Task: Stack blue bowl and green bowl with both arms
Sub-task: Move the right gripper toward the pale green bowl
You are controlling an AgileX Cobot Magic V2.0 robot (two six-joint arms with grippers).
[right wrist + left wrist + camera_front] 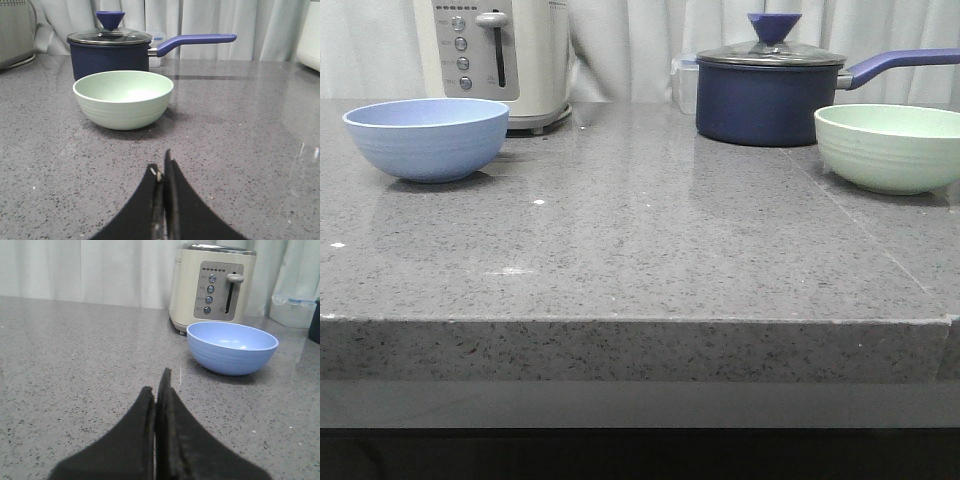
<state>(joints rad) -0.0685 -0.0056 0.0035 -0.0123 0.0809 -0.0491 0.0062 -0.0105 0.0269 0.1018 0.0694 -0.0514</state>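
Note:
The blue bowl (426,138) stands upright on the grey counter at the far left; it also shows in the left wrist view (232,347). The green bowl (890,147) stands upright at the far right; it also shows in the right wrist view (123,98). Neither arm shows in the front view. My left gripper (157,385) is shut and empty, low over the counter, short of the blue bowl. My right gripper (161,164) is shut and empty, short of the green bowl.
A cream toaster (503,55) stands behind the blue bowl. A dark navy lidded saucepan (768,92) with a long handle stands behind the green bowl, with a clear plastic box (685,82) beside it. The counter's front edge (640,322) runs across the front view.

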